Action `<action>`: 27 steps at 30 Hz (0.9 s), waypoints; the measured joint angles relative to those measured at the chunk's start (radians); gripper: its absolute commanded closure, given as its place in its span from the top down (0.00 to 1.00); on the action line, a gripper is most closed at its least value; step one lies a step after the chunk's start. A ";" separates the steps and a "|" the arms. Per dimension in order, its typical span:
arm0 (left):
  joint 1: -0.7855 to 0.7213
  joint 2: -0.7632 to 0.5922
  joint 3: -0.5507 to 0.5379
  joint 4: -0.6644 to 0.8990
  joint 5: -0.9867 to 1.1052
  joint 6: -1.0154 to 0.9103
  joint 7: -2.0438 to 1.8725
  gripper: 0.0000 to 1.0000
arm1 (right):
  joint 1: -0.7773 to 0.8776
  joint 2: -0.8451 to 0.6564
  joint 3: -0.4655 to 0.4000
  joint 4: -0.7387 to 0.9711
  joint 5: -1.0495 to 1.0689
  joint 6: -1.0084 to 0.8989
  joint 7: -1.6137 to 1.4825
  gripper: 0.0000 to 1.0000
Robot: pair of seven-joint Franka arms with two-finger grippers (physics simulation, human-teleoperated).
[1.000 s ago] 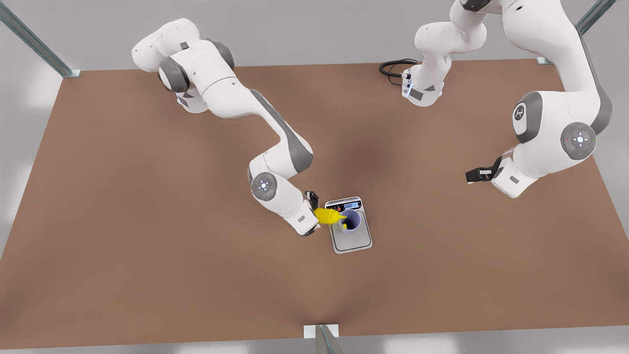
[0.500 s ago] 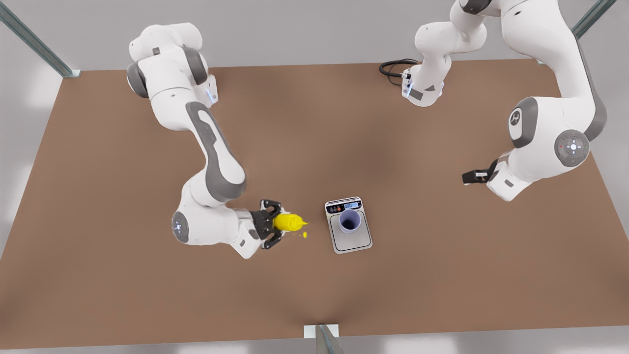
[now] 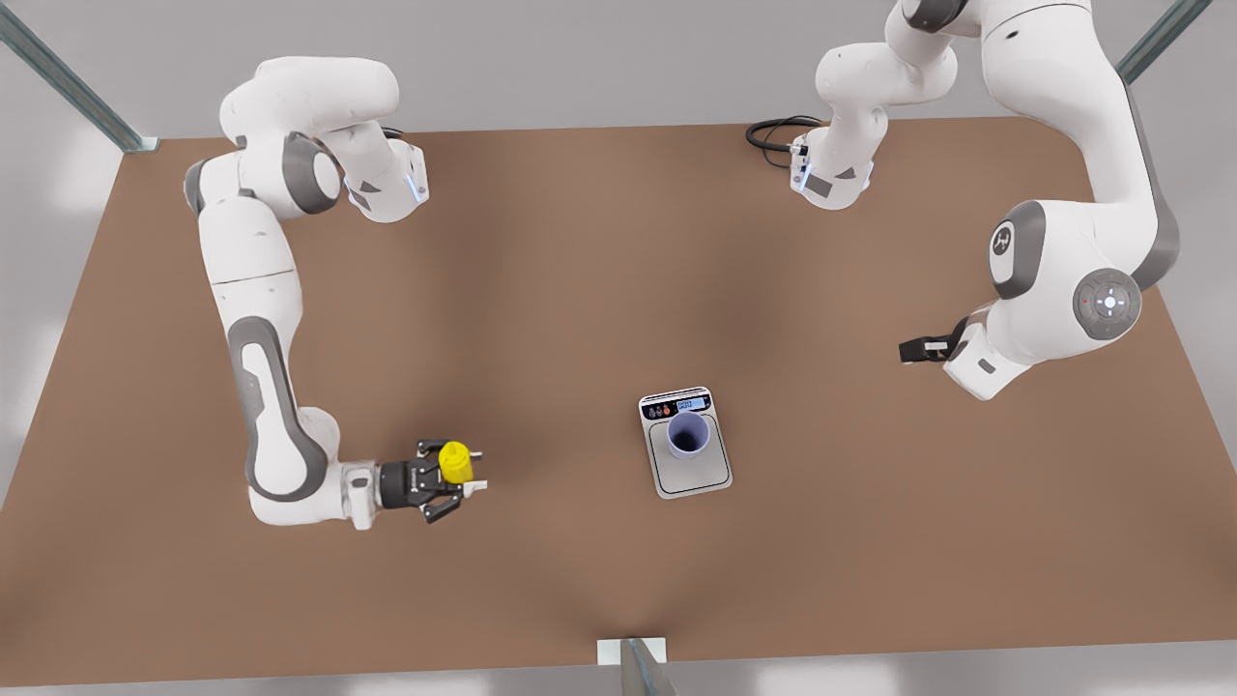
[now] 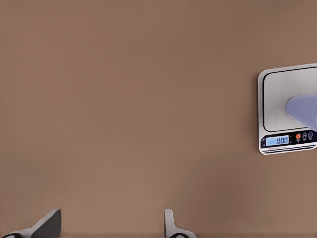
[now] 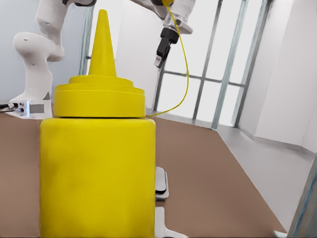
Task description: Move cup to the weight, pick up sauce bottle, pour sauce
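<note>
The lavender cup (image 3: pixel 688 434) stands upright on the silver-grey weight (image 3: pixel 691 474) near the table's middle, and its inside looks dark. Well off toward the front view's left, my right gripper (image 3: pixel 471 471) is shut on the yellow sauce bottle (image 3: pixel 455 462), held upright low over the table. The right wrist view has the sauce bottle (image 5: pixel 97 168) close up, nozzle pointing up, a white finger pad (image 5: pixel 162 182) against its side and a thin yellow strand curving through the air. My left gripper (image 3: pixel 913 350) waits open at the front view's right. Its wrist view looks down on the weight (image 4: pixel 277 106) and the cup (image 4: pixel 303 110).
A black cable (image 3: pixel 773 133) loops on the table beside the arm base (image 3: pixel 831 179) at the back. The other arm's base (image 3: pixel 387 188) stands at the back left. A metal post (image 3: pixel 638 667) rises at the table's front edge. Bare brown tabletop (image 3: pixel 580 290) lies between the arms.
My right arm has swung the sauce bottle away from over the cup toward the front view's left and turned it from tipped to upright. The left arm has drifted only slightly.
</note>
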 measured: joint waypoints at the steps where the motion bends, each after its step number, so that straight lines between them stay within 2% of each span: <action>1: 0.000 0.000 0.000 0.000 0.000 0.000 0.000 1.00 | -0.009 0.015 0.001 -0.011 0.014 -0.002 -0.005 0.41; 9: 0.001 0.016 0.000 -0.002 0.000 -0.008 0.000 1.00 | -0.016 0.026 0.002 -0.071 0.049 -0.034 0.189 0.40; 27: -0.020 0.041 0.000 0.008 0.014 0.027 -0.008 1.00 | -0.017 0.071 0.000 -0.069 0.052 -0.029 0.077 0.40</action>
